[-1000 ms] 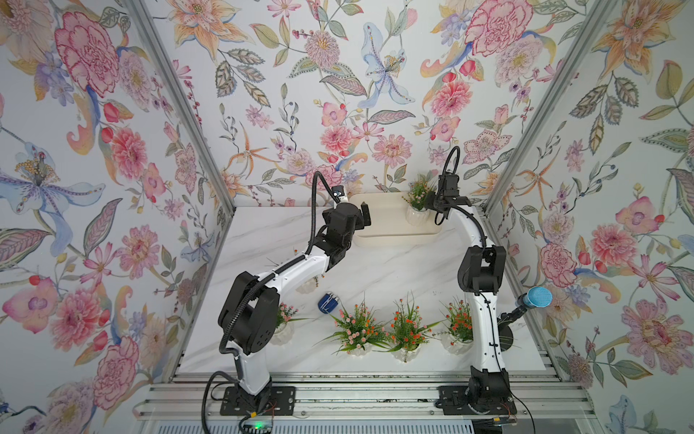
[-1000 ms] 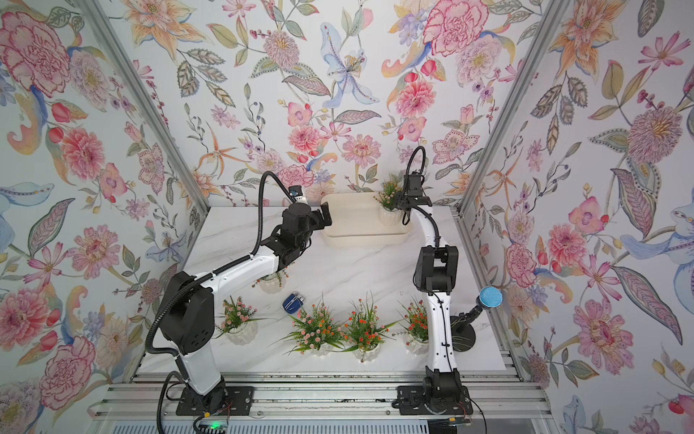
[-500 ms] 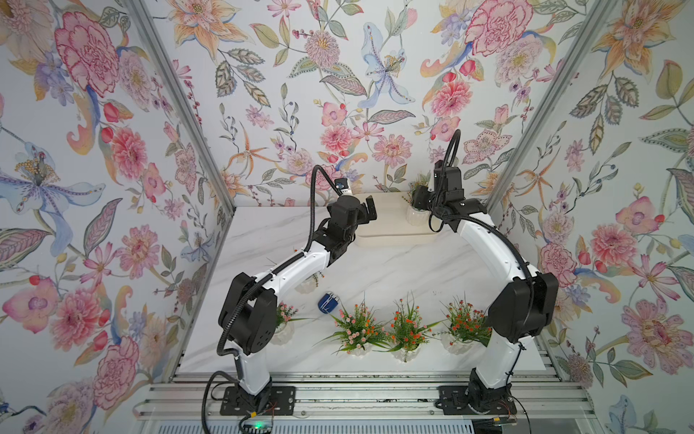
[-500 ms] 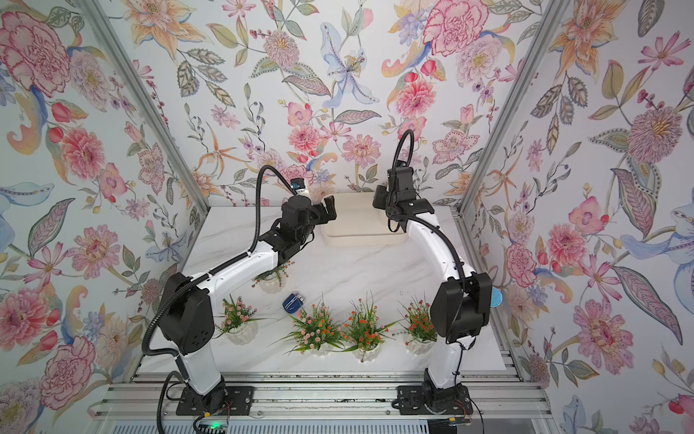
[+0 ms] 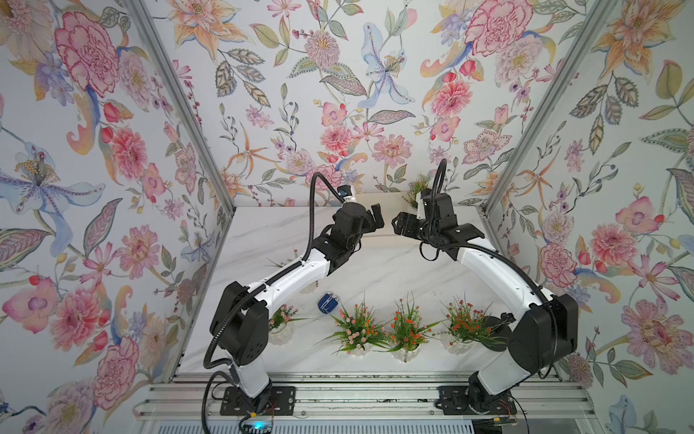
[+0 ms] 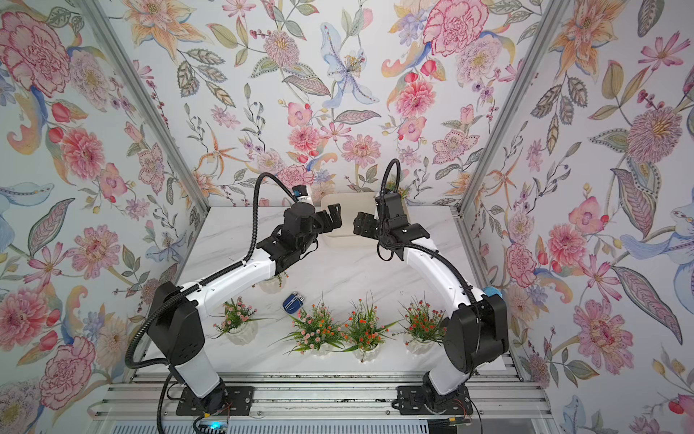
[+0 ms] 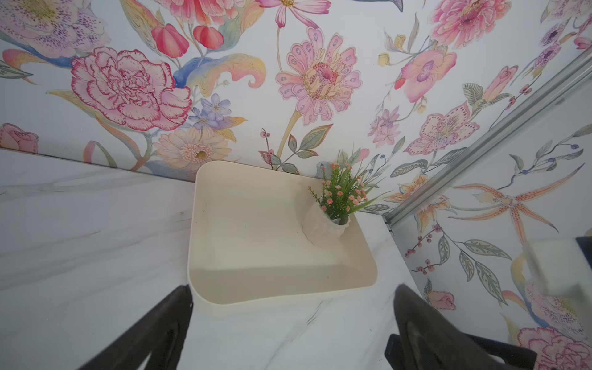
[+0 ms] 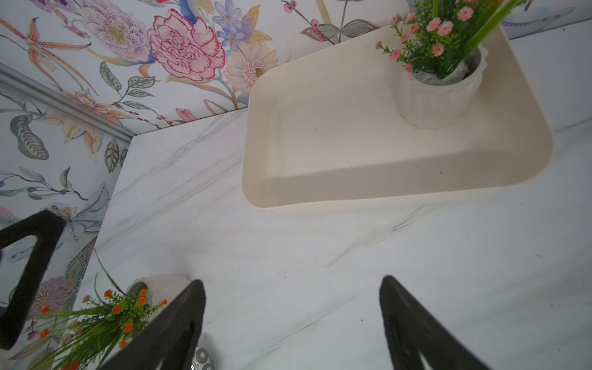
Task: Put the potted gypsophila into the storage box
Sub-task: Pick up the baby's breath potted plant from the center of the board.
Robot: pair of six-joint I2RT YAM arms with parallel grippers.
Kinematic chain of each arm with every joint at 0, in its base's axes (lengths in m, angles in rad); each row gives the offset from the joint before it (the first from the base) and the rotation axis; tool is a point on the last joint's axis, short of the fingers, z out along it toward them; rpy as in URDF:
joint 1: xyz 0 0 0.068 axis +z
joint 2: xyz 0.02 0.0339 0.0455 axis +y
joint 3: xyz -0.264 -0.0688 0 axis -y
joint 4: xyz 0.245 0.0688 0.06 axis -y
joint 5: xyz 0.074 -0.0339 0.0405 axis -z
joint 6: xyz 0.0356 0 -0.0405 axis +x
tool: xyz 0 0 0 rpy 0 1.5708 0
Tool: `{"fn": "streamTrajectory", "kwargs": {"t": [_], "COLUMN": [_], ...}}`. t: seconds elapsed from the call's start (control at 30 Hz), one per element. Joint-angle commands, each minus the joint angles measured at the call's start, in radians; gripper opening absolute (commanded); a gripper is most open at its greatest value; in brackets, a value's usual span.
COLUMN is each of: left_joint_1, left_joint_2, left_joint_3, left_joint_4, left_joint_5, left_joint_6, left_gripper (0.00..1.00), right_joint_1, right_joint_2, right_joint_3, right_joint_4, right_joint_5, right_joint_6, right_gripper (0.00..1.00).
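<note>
Cream storage box (image 7: pixel 256 243), far edge of table (image 7: pixel 80 224): one potted gypsophila (image 7: pixel 323 229) inside, right corner. Right pincer (image 8: pixel 291 285) has released it; now wide, drawn back. Left pincer (image 7: pixel 294 290) wide, empty, unchanged.

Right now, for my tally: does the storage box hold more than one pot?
No, just one potted gypsophila stands in the storage box, near a corner.

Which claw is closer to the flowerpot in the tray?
The right claw. Both hang open before the tray; the flowerpot stands in its far right corner, so the right claw is on its side and the left claw farther across.
</note>
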Motion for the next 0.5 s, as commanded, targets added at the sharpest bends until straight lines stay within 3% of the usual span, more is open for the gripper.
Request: {"fn": "streamTrajectory", "kwargs": {"t": [0.0, 0.1, 0.23, 0.37, 0.47], "left_joint_1": [-0.034, -0.054, -0.076, -0.085, -0.069], "left_joint_2": [-0.085, -0.106, -0.116, -0.131, -0.141], "left_joint_3": [-0.119, -0.196, -0.204, -0.215, -0.171], "left_joint_4": [0.19, 0.307, 0.264, 0.324, 0.211], "left_joint_5": [-0.029, -0.025, -0.088, -0.021, -0.081], "left_joint_6": [-0.02, -0.015, -0.037, 0.066, 0.128], "left_gripper": [1.0, 1.0, 1.0, 1.0, 1.0], "right_joint_1": [-0.024, -0.043, -0.066, -0.056, -0.043], "right_joint_2": [-0.098, -0.152, -0.206, -0.207, -0.166], "right_joint_3": [-0.048, -0.095, -0.163, -0.18, -0.158], "right_joint_4": [0.059, 0.072, 0.07, 0.08, 0.066], "right_joint_5": [-0.05, -0.06, -0.017, 0.01, 0.019], "right_joint_6": [0.028, 0.034, 0.069, 0.074, 0.087], "right_gripper": [1.0, 1.0, 1.0, 1.0, 1.0]}}
